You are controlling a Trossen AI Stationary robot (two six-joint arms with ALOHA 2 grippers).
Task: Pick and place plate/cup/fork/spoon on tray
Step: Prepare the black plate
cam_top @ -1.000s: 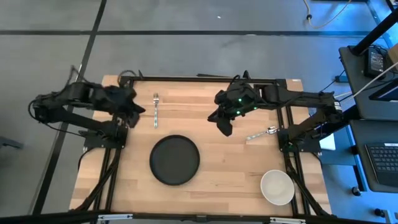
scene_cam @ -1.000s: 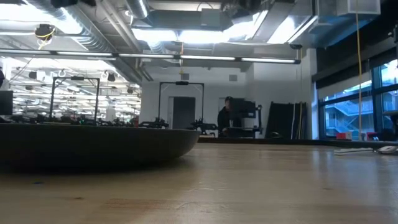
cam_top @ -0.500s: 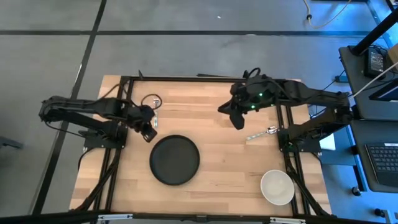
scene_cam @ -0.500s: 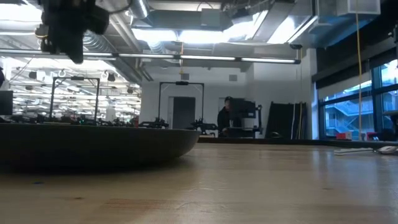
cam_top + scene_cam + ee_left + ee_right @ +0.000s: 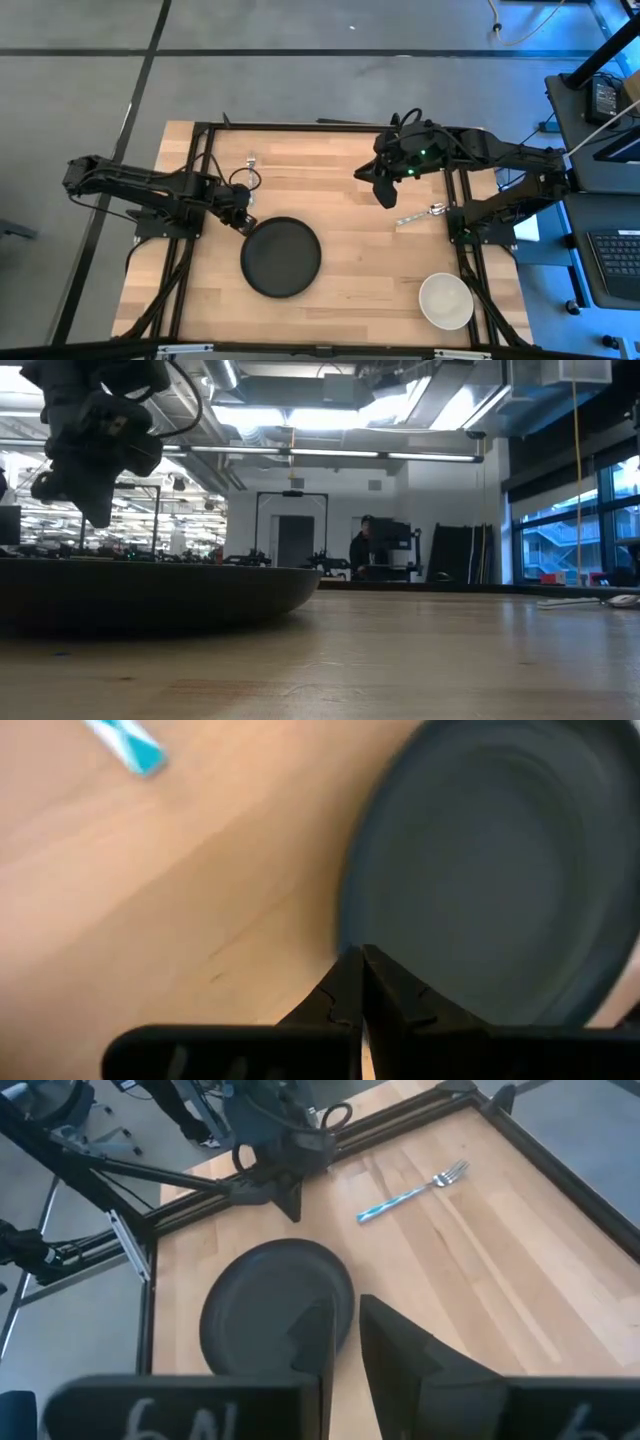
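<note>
No tray showed in any view, and all 4 items lay loose on the wooden table [image 5: 340, 290], so by my judgement none of the 4 placements had been made.

Taking the plate [image 5: 281, 257] as the landmark: it sat flat on the wood, toward the table's near-left middle. The fork [image 5: 412, 1192] lay beyond the plate, toward the far-left corner, well apart from it; the right wrist view showed silver prongs and a blue handle. The spoon [image 5: 423, 213] lay to the plate's right and a little farther back, near the right arm's base. The cup [image 5: 445, 300] stood at the near-right corner, well apart from the plate and upright.

The left gripper [image 5: 240, 217] hung just beside the plate's far-left rim, with its 2 fingers pressed together and nothing between them; the left wrist view showed the tips meeting right at the plate's edge. In the low view it hovered above the plate's left part, not touching the dish. It seemed set to work on the plate first, perhaps by nudging or levering the rim.

The right gripper [image 5: 383, 190] hovered above bare wood to the plate's far right, between the plate and the spoon, with a narrow gap between its fingers and nothing held.

All 4 items were left to move.
</note>
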